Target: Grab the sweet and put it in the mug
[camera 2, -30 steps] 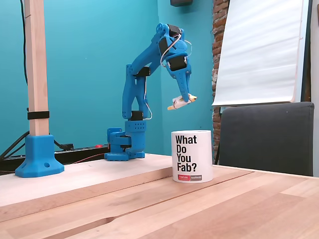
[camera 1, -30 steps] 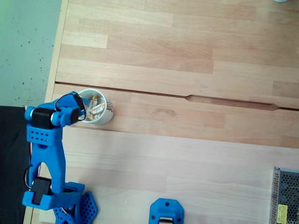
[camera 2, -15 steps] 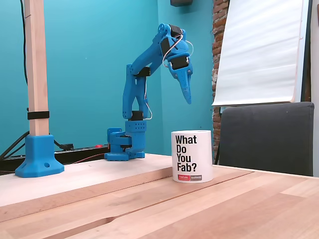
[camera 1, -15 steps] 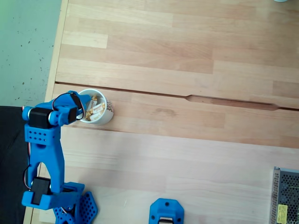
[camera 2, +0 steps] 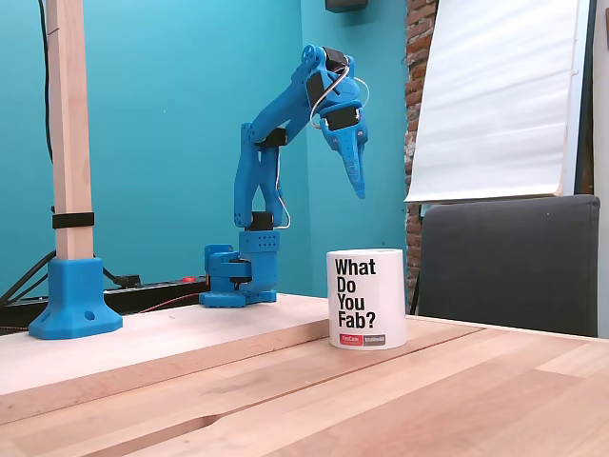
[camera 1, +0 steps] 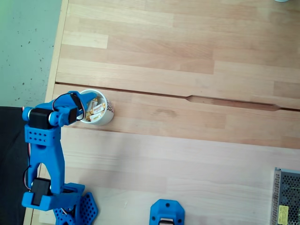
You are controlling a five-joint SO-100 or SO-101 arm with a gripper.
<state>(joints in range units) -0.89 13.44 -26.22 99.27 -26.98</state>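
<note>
Wooden counter [camera 1: 187,154]: sweet [camera 1: 98,108] inside mug [camera 2: 367,298], long axis slanted in top-down fixed view, below empty closed gripper [camera 2: 360,193].

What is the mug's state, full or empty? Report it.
Not empty: the top-down fixed view shows wrapped sweets inside the upright mug. How full it is cannot be told.

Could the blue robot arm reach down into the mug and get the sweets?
Probably yes. The gripper hangs right above the mug, whose top is open, with bare air between. The sweets lie inside, uncovered.
</note>
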